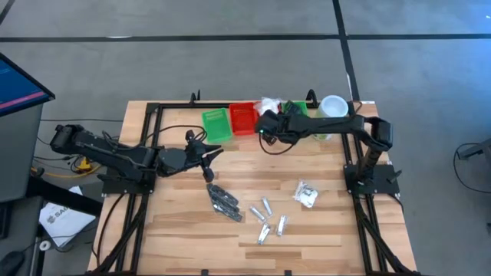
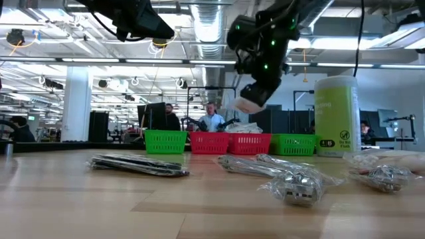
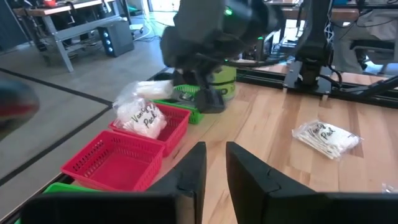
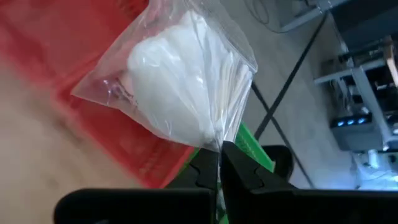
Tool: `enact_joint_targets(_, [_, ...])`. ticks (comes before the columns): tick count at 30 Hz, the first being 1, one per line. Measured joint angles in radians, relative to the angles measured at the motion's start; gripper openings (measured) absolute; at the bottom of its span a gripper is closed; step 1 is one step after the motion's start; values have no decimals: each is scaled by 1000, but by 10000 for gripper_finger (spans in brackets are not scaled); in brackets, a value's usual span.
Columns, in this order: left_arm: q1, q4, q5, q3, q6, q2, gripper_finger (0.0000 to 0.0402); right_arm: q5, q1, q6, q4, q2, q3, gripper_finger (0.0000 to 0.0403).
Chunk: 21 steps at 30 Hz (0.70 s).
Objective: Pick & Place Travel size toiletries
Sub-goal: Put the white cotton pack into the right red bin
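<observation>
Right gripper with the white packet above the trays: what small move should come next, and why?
Probably lower a little over the red tray and open. The right gripper is shut on the clear bag of a white packet, hanging above the red tray; the left wrist view shows another packet already lying in a red tray. The left gripper waits near the table's middle.

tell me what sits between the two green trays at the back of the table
Two red trays side by side between the green trays; the low view shows it, and one red tray holds a white packet.

Bare wood between the trays (image 1: 242,118) and the scattered silver tubes (image 1: 268,207), tall green cylinder (image 1: 331,107) blocking the right rear corner
</observation>
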Motion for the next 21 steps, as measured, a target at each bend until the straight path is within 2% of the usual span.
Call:
enact_joint_targets(2, [0,0,0,0,-2,0,53,-7,-20,9,87,-4,-31,0])
enact_joint_targets(8, [0,0,0,0,-3,0,53,-86,-71,19,200,-3,-88,0])
enact_joint_targets(21, [1,0,0,0,-3,0,53,-113,-106,46,260,-2,-172,0])
